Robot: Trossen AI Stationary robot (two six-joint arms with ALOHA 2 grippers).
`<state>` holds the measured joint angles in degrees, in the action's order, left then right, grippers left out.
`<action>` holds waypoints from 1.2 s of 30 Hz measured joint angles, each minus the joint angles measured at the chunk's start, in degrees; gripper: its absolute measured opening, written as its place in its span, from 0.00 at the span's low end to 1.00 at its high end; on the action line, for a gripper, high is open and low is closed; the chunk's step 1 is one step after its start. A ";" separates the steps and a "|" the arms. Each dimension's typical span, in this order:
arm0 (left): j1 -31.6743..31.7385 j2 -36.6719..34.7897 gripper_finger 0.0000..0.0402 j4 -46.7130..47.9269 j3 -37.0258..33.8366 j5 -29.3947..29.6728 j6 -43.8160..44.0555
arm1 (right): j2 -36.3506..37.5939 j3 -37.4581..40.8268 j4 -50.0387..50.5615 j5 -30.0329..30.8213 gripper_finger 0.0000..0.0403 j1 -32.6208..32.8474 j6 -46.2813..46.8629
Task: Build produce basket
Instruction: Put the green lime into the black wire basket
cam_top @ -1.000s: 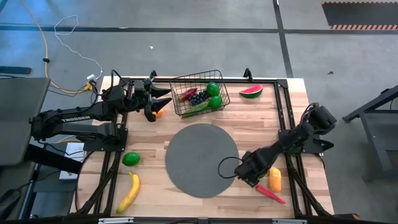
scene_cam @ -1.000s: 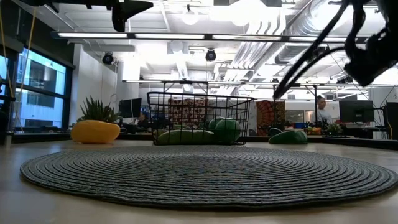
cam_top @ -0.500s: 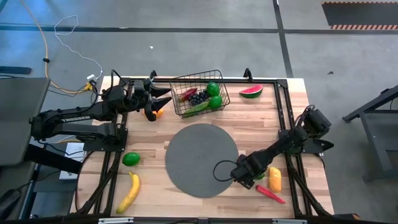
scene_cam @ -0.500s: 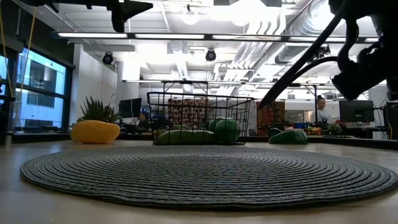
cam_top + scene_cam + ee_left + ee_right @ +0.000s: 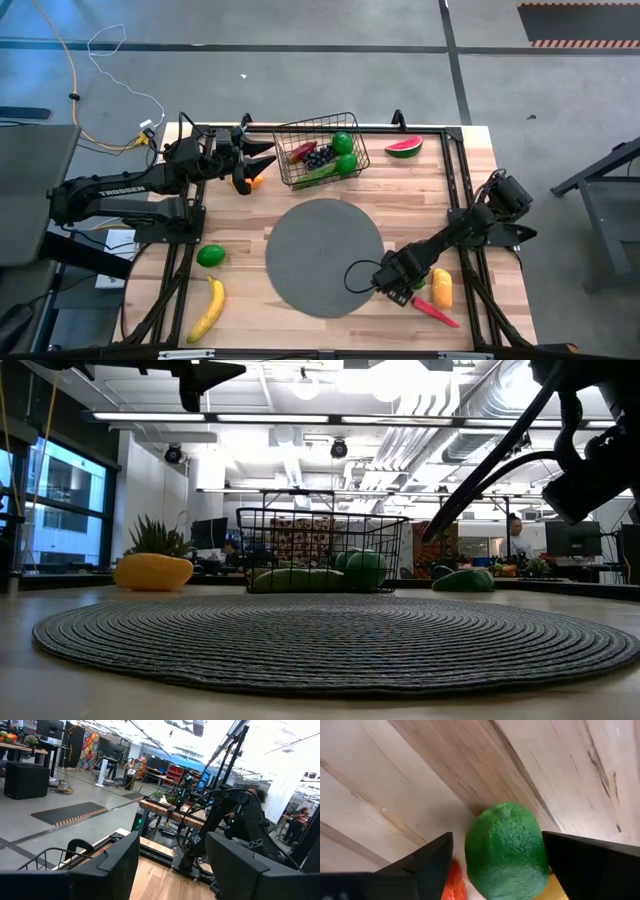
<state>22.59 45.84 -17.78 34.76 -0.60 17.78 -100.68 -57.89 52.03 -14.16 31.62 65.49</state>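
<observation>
A green lime (image 5: 505, 852) lies on the wooden table beside the grey round mat (image 5: 325, 257). My right gripper (image 5: 400, 288) points down over it, open, with one finger on each side of the lime. Close by lie an orange-yellow piece (image 5: 441, 288) and a red chilli (image 5: 435, 311). The black wire basket (image 5: 320, 150) stands at the far middle, holding limes, grapes, a chilli and a cucumber. My left gripper (image 5: 265, 156) hovers open and empty to the left of the basket. My right gripper comes at the lime from above, pointing down. One finger (image 5: 585, 865) stands right against the lime's side (image 5: 540, 855); I cannot tell whether it touches. A strip of table shows between the other finger (image 5: 420, 867) and the lime. The lime rests on the table.
A watermelon slice (image 5: 404, 147) lies right of the basket and an orange piece (image 5: 256, 182) below my left gripper. Another lime (image 5: 211, 256) and a banana (image 5: 208, 308) lie at the near left. Black frame rails (image 5: 455, 200) run along the table's sides.
My right gripper has sunk toward the table over the lime and rolled a little about its own pointing line. The lime and the other produce have kept their places.
</observation>
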 joint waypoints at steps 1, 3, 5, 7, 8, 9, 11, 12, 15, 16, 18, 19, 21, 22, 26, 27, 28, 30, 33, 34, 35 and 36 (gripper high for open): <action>0.00 0.00 0.54 0.00 0.00 0.00 0.00 | 0.00 0.00 0.00 -0.02 0.67 0.00 0.00; 0.00 0.00 0.54 0.00 0.00 0.00 0.00 | 0.02 0.00 0.10 -0.02 0.63 0.00 -0.33; 0.00 0.00 0.54 0.00 0.00 0.00 0.00 | 0.02 0.00 0.33 -0.04 0.58 0.00 -1.10; -0.01 0.00 0.54 0.00 0.00 0.00 0.00 | 0.02 0.00 0.59 -0.03 0.53 0.00 -1.49; -0.02 0.00 0.54 0.00 0.00 0.00 0.00 | 0.02 0.00 0.67 -0.02 0.50 0.00 -1.49; 0.00 0.00 0.54 0.00 0.00 0.00 0.00 | 0.04 0.00 0.68 -0.02 0.48 0.00 -1.51; 0.00 0.00 0.54 0.00 -0.02 0.01 0.00 | 0.04 -0.02 0.66 -0.02 0.44 0.00 -1.76; 0.00 0.00 0.54 0.00 0.00 0.00 0.00 | 0.05 -0.02 0.66 -0.02 0.43 0.00 -2.45; -0.01 0.00 0.54 0.00 0.00 0.00 0.00 | 0.29 -0.02 0.81 0.05 0.42 0.00 -4.13; 0.00 0.00 0.54 0.00 0.00 0.00 0.00 | 0.53 -0.02 0.87 0.09 0.42 0.00 -4.67; -0.01 0.00 0.54 0.00 0.00 0.00 0.00 | 1.14 -0.09 1.37 0.47 0.42 -0.12 -5.53; 0.00 0.00 0.54 0.00 0.00 0.00 0.00 | 1.60 -0.11 1.73 0.77 0.42 -0.20 -5.93; 0.00 0.00 0.54 0.00 0.00 0.00 0.00 | 2.79 -0.11 2.58 1.93 0.42 -0.22 -6.73; 0.00 0.00 0.54 -0.02 0.00 0.00 0.00 | 3.58 -0.11 3.08 2.89 0.42 -0.22 -7.34; -0.02 0.00 0.54 -0.02 0.00 0.65 0.00 | 8.21 -0.11 5.39 7.63 0.42 -0.36 -9.53; -0.02 0.00 0.54 -0.01 -0.01 1.11 0.00 | 9.68 -0.11 6.21 8.93 0.42 -0.50 -10.07; 0.00 0.00 0.54 -0.02 -0.01 1.47 0.00 | 11.18 -0.11 6.79 10.22 0.42 -0.75 -10.41; 0.00 0.00 0.54 -0.02 0.00 1.85 0.00 | 14.59 -0.11 7.59 13.06 0.42 -1.33 -10.54; 0.00 0.00 0.54 -0.02 0.00 1.92 0.00 | 20.27 -0.11 6.66 17.37 0.42 -2.21 -11.59; 0.00 0.00 0.54 -0.02 0.00 1.92 0.00 | 22.18 -0.11 5.94 18.76 0.42 -2.54 -11.83; 0.00 0.00 0.54 -0.02 0.00 1.92 0.02 | 24.10 -0.11 5.15 20.30 0.42 -2.84 -12.02; -0.01 0.00 0.54 -0.02 0.00 1.92 0.00 | 26.01 -0.11 4.33 21.85 0.42 -3.21 -12.03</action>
<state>22.58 45.84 -17.80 34.76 1.32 17.78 -74.67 -58.00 56.36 7.69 28.41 53.47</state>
